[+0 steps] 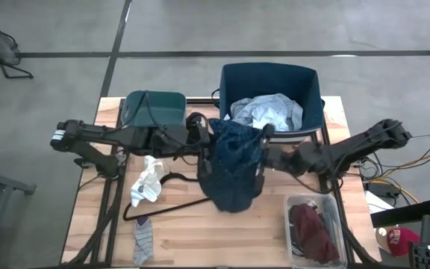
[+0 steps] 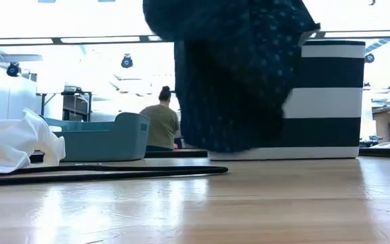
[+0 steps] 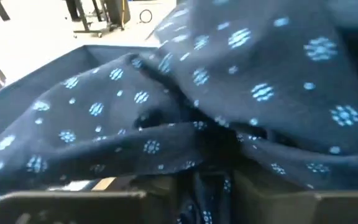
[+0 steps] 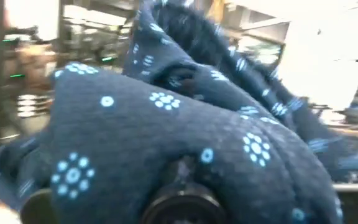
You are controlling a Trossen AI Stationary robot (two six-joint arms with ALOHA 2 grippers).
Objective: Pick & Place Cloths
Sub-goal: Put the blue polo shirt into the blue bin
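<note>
Two dark, near-black arms are seen from above, built from chunky jointed segments. Thin black cables are looped along the left arm [image 1: 103,138]; the right arm [image 1: 357,146] is similarly blocky.

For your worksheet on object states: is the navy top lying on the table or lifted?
Lifted: the navy top hangs with its hem clear of the table.

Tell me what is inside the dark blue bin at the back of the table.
A crumpled pale grey-blue shirt lies in the dark blue bin. Anything beneath it is covered, and the held navy patterned top hides the bin's near corner.
</note>
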